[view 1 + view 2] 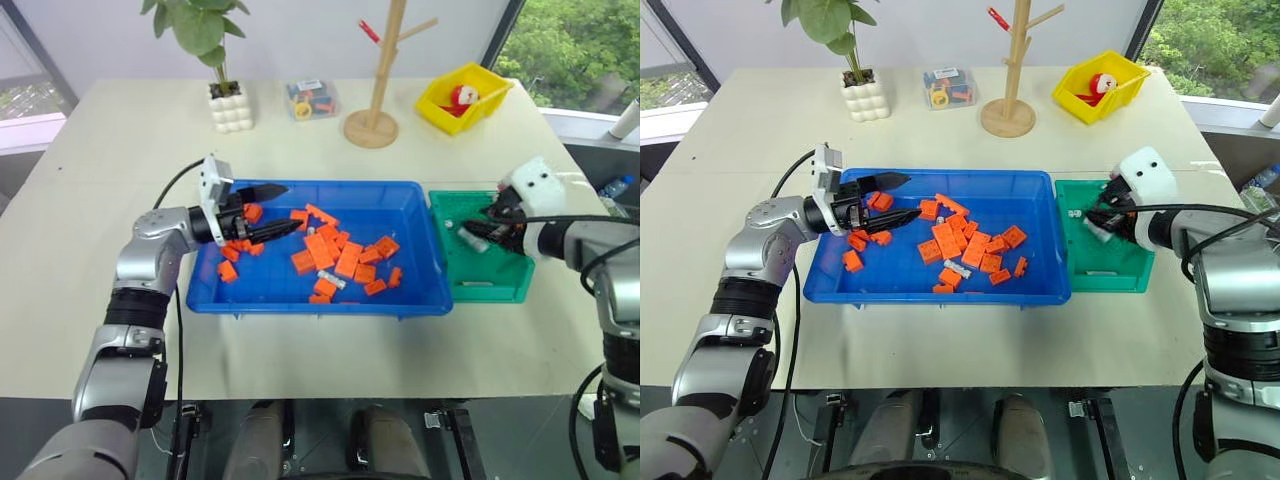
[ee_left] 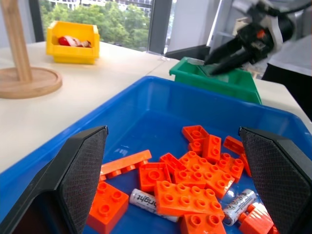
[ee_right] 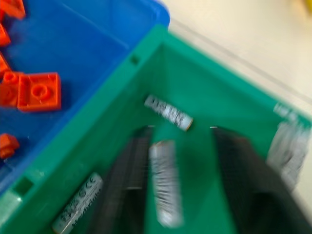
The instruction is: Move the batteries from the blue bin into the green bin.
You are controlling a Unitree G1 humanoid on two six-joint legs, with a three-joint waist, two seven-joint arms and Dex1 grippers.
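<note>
the blue bin (image 1: 410, 215) was the big one, a wide shallow bright-blue tray sitting near the front edge of the table (image 1: 130, 150), and hard against its right side stood the green bin (image 1: 440, 205), dark green and far narrower. inside the blue tray lay a scatter of orange bricks (image 1: 345, 258), too heaped to count. among them the left wrist view picked out two batteries (image 2: 144, 200), slim silvery-white cylinders with grey print, each partly buried under bricks, so more may have been hidden. in the green bin the right wrist view showed three batteries, though that view was smeared and their labels could not be read.

the left gripper (image 1: 281, 209) hung over the left end of the blue tray, its two black fingers (image 2: 80, 170) spread wide apart with nothing between them. the right gripper (image 1: 482, 228) sat over the green bin with its jaws parted, and one battery (image 3: 165, 183) lay in the gap between them. whether the fingers touched it, i could not tell.

along the back edge of the table stood one wooden peg tree (image 1: 375, 95), one potted plant (image 1: 225, 90) with its top cut off by the frame, one yellow bin (image 1: 440, 105) holding a red-white toy, and one small clear box (image 1: 312, 98) of colourful bits, too small to sort out.
</note>
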